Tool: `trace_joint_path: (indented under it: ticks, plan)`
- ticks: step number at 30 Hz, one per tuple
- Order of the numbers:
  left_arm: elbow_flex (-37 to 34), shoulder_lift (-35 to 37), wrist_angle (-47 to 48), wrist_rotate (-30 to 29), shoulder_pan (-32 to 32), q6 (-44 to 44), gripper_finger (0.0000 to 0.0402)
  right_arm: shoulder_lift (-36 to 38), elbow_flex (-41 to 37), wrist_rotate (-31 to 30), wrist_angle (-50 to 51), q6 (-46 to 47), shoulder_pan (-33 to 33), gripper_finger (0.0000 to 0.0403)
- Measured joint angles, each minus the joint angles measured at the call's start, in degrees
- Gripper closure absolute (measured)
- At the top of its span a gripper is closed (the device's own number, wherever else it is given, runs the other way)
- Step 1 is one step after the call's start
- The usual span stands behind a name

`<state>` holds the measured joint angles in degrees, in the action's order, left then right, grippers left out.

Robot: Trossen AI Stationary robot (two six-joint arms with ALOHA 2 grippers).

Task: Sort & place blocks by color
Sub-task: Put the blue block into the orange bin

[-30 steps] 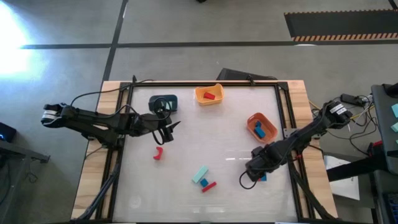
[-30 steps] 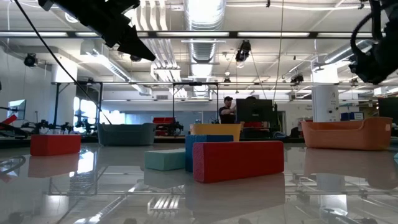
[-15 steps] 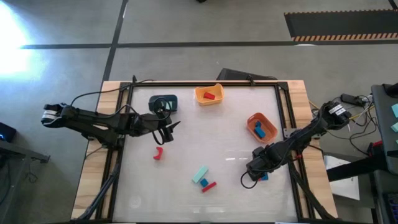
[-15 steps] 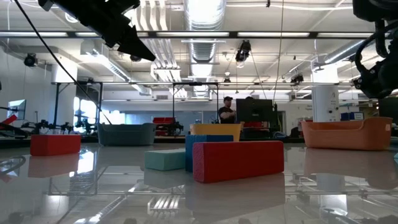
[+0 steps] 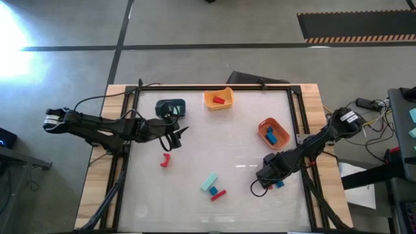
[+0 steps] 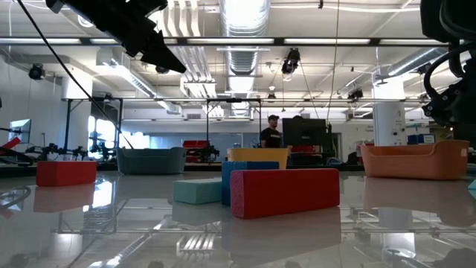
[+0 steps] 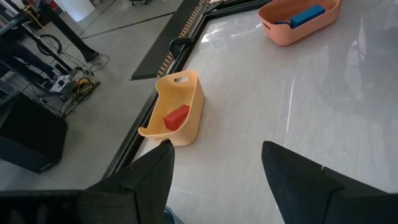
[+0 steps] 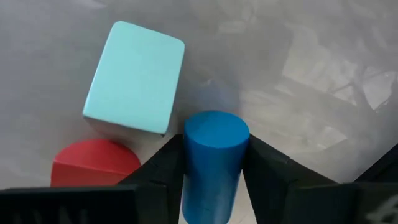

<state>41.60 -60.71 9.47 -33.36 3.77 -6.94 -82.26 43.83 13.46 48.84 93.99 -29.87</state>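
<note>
My right gripper is near the table's right front, shut on a blue cylinder. A pale mint block and a red rounded block lie on the table just past it. My left gripper hangs open and empty above the table's left part, beside the dark teal bin. A red arch lies on the table in front of it. A mint block, a small blue block and a red bar lie together at the front middle. My right gripper pinches the blue cylinder between its two fingers, one on each side of its curved wall. The cylinder lies along the fingers, its round end pointing away from the wrist. Whether it rests on the table, I cannot tell.
A yellow-orange bin with a red block stands at the far middle. An orange bin with blue blocks stands at the right. There is bare tabletop between the bins and the front blocks. A person stands in the room behind the table.
My right arm has come down a little and moved slightly sideways, and its fingers have closed on the blue cylinder.
</note>
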Motion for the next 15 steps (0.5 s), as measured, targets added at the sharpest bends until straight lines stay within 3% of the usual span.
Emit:
trace_joint_path:
  ticks: [6,15]
  plan:
    - [0.0,0.0,0.0,0.0,0.0,0.0,0.0175,0.9,0.0,0.0,2.3,0.1,0.0,0.0284]
    - [0.0,0.0,0.0,0.0,0.0,0.0,0.0175,8.7,3.3,-1.0,15.7,0.7,0.9,0.0284]
